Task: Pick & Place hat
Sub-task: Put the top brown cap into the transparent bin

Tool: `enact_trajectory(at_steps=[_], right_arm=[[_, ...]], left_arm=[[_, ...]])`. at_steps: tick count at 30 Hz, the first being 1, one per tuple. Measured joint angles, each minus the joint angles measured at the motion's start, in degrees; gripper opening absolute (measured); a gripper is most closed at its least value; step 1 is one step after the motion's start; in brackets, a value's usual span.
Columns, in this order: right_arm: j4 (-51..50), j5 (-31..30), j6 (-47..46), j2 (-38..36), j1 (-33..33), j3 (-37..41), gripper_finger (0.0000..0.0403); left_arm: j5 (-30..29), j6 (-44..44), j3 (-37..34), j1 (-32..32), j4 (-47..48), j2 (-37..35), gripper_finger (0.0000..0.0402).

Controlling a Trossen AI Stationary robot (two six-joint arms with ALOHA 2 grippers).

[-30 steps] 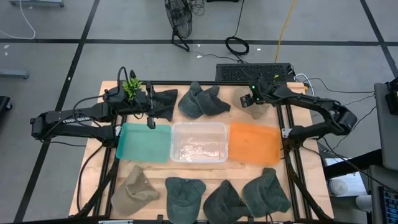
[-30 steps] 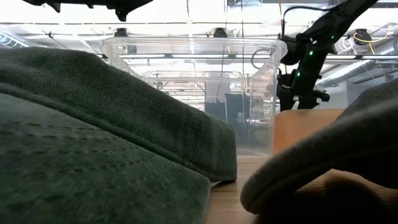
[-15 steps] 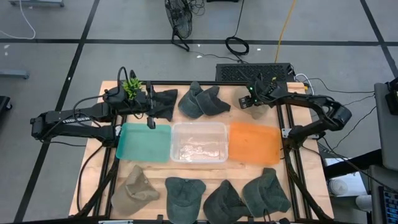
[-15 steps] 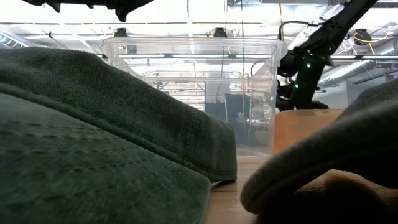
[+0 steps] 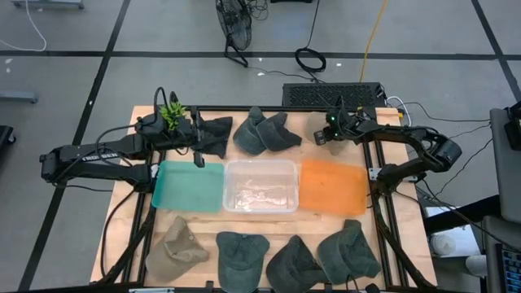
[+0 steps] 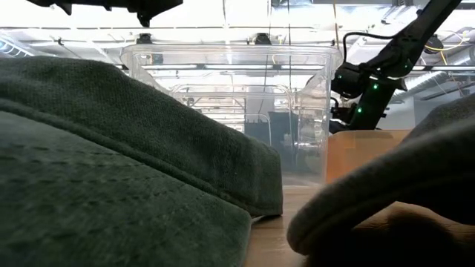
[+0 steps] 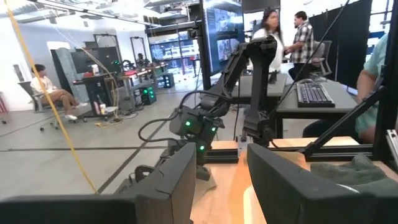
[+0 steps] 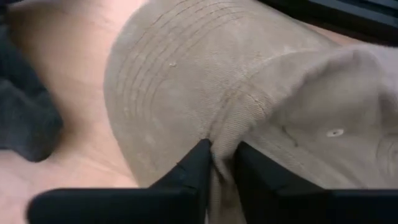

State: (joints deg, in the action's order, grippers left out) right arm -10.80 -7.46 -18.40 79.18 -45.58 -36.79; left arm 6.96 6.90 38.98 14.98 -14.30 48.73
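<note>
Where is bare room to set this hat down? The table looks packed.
The orange tray and teal tray are bare; the clear bin between them also looks empty. Hats crowd the near edge and far edge, where the right tool pinches the tan hat.

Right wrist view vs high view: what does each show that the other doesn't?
Only the right wrist view shows the grip: the right gripper is shut on a fold where the tan cap meets its stitched brim.

Only the high view shows the layout: green tray, clear bin and orange tray in a row, dark caps along the near edge, and the left gripper waiting over the green tray's far edge.

Both show the right gripper at the tan cap on the table.
</note>
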Motion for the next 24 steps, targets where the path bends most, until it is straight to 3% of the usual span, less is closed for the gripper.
enact_trajectory(at_steps=[4,13,18,24], right_arm=[[-1.1,0.2,1.6,-3.6,0.0,0.2,0.0005],[-2.3,1.6,9.7,-16.8,1.9,0.2,0.0003],[-1.5,2.7,16.5,-23.8,7.6,-0.5,0.0002],[-2.1,-0.2,16.1,-26.0,17.4,-9.4,0.0001]], left_arm=[[0.0,0.0,0.0,0.0,0.1,0.0,0.0157],[0.0,0.0,0.0,0.0,0.0,0.0,0.0157],[-0.1,0.3,0.0,0.0,0.0,0.0,0.0157],[-2.1,1.5,0.0,0.0,-0.1,0.0,0.0157]])
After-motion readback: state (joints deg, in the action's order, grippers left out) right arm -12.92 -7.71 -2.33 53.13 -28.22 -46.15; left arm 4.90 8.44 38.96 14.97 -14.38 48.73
